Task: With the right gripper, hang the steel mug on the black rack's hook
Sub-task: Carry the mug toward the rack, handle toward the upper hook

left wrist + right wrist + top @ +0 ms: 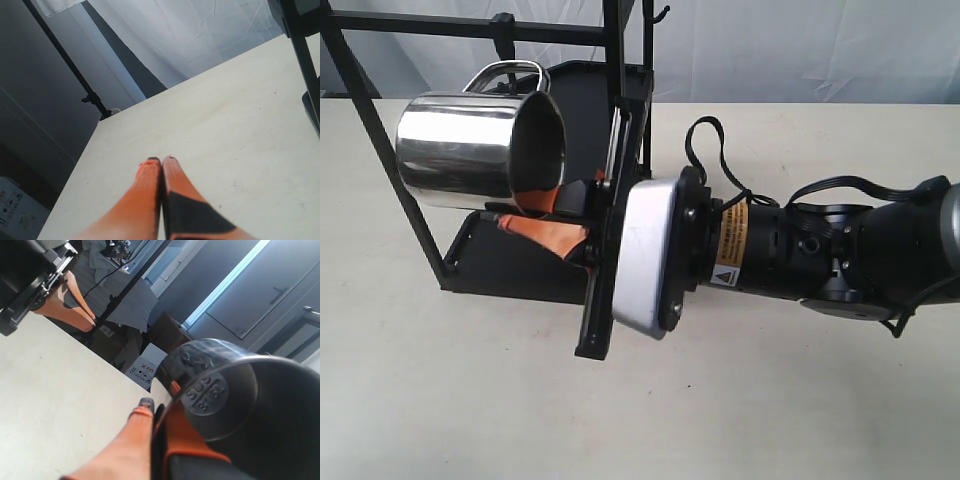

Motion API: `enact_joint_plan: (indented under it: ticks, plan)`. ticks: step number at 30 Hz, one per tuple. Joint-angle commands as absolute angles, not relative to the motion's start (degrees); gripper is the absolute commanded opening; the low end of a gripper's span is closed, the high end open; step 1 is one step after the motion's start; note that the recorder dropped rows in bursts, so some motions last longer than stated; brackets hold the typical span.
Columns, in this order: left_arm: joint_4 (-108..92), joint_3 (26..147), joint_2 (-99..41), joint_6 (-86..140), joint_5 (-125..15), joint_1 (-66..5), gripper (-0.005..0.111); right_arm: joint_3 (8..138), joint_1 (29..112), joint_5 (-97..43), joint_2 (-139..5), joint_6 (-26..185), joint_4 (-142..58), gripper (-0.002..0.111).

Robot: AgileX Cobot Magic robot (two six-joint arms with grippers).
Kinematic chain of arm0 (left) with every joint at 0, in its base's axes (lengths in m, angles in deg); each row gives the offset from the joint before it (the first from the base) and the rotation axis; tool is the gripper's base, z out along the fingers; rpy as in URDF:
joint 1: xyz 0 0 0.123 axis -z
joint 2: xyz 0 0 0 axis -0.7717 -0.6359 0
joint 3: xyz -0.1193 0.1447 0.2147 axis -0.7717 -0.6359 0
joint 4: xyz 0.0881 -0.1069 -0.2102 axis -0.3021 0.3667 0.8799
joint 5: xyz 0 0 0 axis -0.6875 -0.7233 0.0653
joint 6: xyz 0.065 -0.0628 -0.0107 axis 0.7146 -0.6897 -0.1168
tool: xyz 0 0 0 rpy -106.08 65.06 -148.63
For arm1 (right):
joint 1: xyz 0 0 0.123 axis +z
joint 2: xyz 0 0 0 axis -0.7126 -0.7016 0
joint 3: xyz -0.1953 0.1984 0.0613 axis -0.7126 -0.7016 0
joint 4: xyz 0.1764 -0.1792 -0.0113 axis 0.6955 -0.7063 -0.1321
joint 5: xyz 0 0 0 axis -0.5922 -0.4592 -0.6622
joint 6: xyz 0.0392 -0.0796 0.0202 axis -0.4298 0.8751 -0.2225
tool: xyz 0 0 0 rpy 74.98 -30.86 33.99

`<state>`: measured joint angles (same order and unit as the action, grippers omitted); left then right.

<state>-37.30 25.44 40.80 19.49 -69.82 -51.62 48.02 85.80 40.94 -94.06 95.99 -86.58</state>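
Note:
The steel mug (460, 150) lies tipped on its side in the air, mouth toward the arm, in front of the black rack (360, 110). My right gripper (527, 213) is shut on the mug's wall, one orange finger inside the rim and one outside. In the right wrist view the mug (250, 405) fills the lower right of the frame with my right gripper (159, 409) pinching its rim. The mug's handle (508, 70) points toward the rack's top bar, just short of the hook (503, 30). My left gripper (160, 160) is shut and empty over the table.
A thin curled hook (660, 13) sticks out at the rack's far post. The rack's lower shelf (505, 262) lies under the mug. A background pole shows beside my left gripper, whose fingers (75, 307) show in the right wrist view. Pale table (770, 400).

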Motion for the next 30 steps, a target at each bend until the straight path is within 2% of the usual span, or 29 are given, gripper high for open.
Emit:
enact_joint_plan:
  ticks: [1, 30]
  plan:
    - [-37.3, 25.6, 41.1, 19.3, -69.1, -51.5, 0.001, 48.4, 85.4, 42.5, -94.0, 95.3, -86.7, -0.001]
    - [-37.3, 25.6, 41.1, 19.3, -69.1, -51.5, 0.001, 48.4, 85.4, 39.3, -95.8, 90.6, -88.3, -0.001]
